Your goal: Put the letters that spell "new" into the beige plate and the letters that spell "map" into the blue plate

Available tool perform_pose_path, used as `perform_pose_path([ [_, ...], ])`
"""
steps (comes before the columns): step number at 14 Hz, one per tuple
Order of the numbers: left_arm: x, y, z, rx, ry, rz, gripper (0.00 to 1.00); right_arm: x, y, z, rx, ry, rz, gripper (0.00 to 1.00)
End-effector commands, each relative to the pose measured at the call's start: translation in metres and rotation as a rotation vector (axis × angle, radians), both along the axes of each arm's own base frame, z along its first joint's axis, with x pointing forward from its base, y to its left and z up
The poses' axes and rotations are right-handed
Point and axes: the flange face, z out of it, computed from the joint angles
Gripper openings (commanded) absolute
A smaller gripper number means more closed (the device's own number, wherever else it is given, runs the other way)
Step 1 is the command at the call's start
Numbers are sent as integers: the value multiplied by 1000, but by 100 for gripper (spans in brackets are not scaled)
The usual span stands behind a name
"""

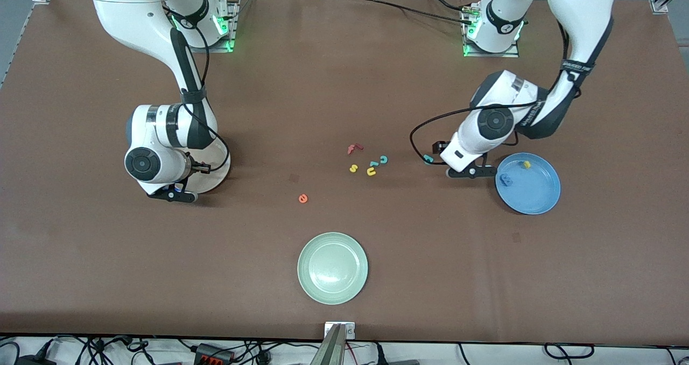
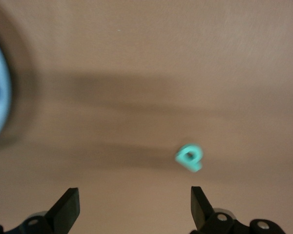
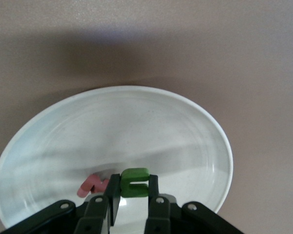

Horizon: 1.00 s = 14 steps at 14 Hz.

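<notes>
Left tool gapes empty over brown table; right tool pinches green n.

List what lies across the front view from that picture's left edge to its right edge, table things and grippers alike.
right gripper → orange e → pale green plate → yellow s → teal p → left gripper → blue plate

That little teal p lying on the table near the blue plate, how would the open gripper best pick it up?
The teal p lies flat, clear of the blue plate. Probably best from straight above, the left gripper closing its fingers across the p's narrow stem or its round bowl.
</notes>
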Motion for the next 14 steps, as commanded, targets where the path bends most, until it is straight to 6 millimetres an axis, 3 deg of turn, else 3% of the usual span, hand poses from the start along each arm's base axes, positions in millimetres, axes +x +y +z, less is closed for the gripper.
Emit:
perform_pose_path([
  [1,-3,-18,-27,-21,-27,267,100,-2,-4,6,17,-10,14,23],
  [2,-4,-20,-35,-27,-25,335,100,-2,-5,5,19,-13,8,39],
  [3,-4,-22,-41,-45,-38,407,100,0,-5,5,22,-18,2,89],
  [4,-6,-23,-47,-64,-53,474,100,2,-5,8,25,-23,-2,100],
  [6,-13,-25,-54,-76,-59,511,100,9,5,20,34,-42,10,100],
  [10,-20,-22,-59,-60,-45,507,58,36,49,55,61,-142,81,100],
  [12,-18,-18,-61,-52,-55,494,52,53,90,63,81,-195,145,100],
  [14,-18,-17,-61,-50,-57,493,47,64,147,53,104,-224,215,100],
])
